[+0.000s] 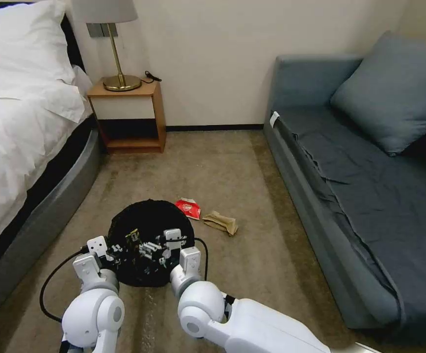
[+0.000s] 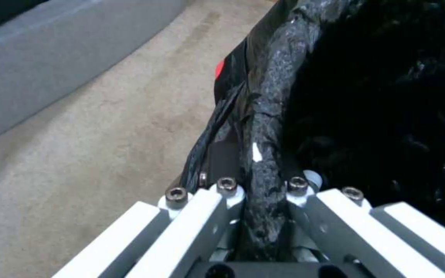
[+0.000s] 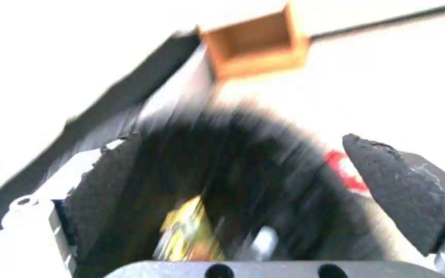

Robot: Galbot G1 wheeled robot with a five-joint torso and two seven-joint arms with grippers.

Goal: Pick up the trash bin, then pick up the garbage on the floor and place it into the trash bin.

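Trash bin (image 1: 146, 220): round, crinkly black liner; left claw (image 2: 256, 200) clamps rim, right claw (image 3: 243, 200) spread wide above.

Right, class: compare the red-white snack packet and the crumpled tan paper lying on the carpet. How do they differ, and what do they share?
The red-white snack packet is brightly printed; the crumpled tan paper is plain and nearly carpet-coloured. The packet lies close beside the trash bin; the paper lies farther from it, toward the sofa. The packet looks fairly flat, the paper wrinkled and elongated. Both are small, lie on the floor outside the bin, and are held by neither gripper.
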